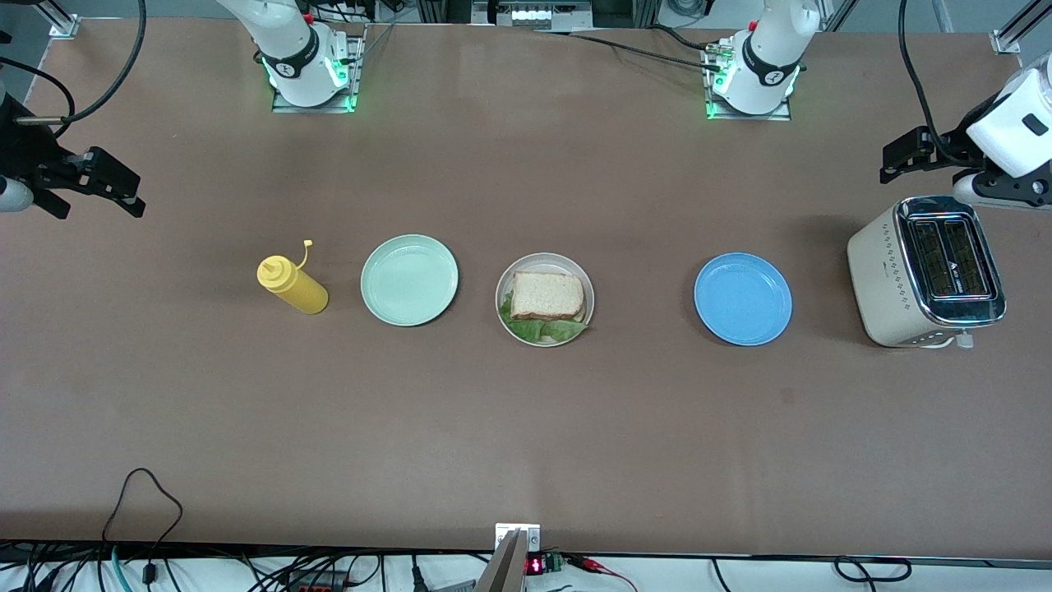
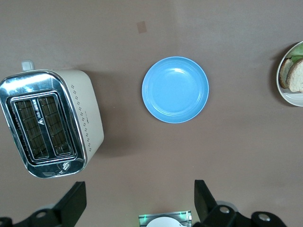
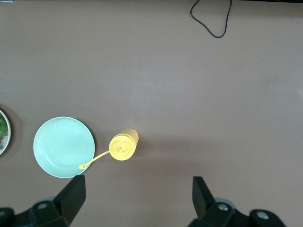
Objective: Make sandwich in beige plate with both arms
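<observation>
Sandwich [image 1: 546, 298] sat assembled in the beige plate [image 1: 584, 284], between mint plate [image 1: 408, 279] and blue plate [image 1: 742, 298]; nothing looked left. Left gripper [image 2: 137, 201] and right gripper [image 3: 137, 198] hung aside, fingers spread, empty.

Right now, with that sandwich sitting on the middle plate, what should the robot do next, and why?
Probably nothing more than wait. The sandwich already lies on the beige plate, toast on top with lettuce showing at its edge. The left end effector hangs open above the toaster's end of the table, the right end effector open near the mustard bottle.
</observation>
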`<state>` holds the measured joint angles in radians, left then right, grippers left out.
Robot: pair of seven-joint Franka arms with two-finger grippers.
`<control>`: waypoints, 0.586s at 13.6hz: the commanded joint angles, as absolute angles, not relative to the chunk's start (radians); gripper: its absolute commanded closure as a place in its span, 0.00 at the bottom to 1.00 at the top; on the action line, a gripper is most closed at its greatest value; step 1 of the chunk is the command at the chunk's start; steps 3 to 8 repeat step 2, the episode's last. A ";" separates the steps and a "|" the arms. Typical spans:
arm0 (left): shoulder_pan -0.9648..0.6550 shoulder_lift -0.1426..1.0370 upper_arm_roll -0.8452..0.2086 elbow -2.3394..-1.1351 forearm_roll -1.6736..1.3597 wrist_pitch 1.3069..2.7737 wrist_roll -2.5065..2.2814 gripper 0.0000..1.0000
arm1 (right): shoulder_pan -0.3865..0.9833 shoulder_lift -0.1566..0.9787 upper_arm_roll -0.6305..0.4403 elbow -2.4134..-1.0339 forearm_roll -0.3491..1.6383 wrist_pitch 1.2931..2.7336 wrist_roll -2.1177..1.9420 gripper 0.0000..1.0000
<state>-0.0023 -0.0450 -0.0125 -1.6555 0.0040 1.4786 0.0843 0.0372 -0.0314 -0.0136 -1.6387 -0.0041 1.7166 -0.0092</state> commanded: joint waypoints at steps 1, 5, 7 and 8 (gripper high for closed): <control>-0.020 -0.071 0.003 -1.678 0.002 1.477 0.080 0.00 | 0.034 -0.029 -0.014 -1.618 -0.006 1.700 -0.009 0.00; -0.020 -0.071 0.003 -1.678 0.002 1.479 0.080 0.00 | 0.031 -0.029 -0.015 -1.618 -0.006 1.700 -0.014 0.00; -0.020 -0.071 0.003 -1.678 0.002 1.479 0.080 0.00 | 0.031 -0.029 -0.015 -1.618 -0.006 1.700 -0.014 0.00; -0.020 -0.071 0.003 -1.678 0.002 1.479 0.080 0.00 | 0.031 -0.029 -0.015 -1.618 -0.006 1.700 -0.014 0.00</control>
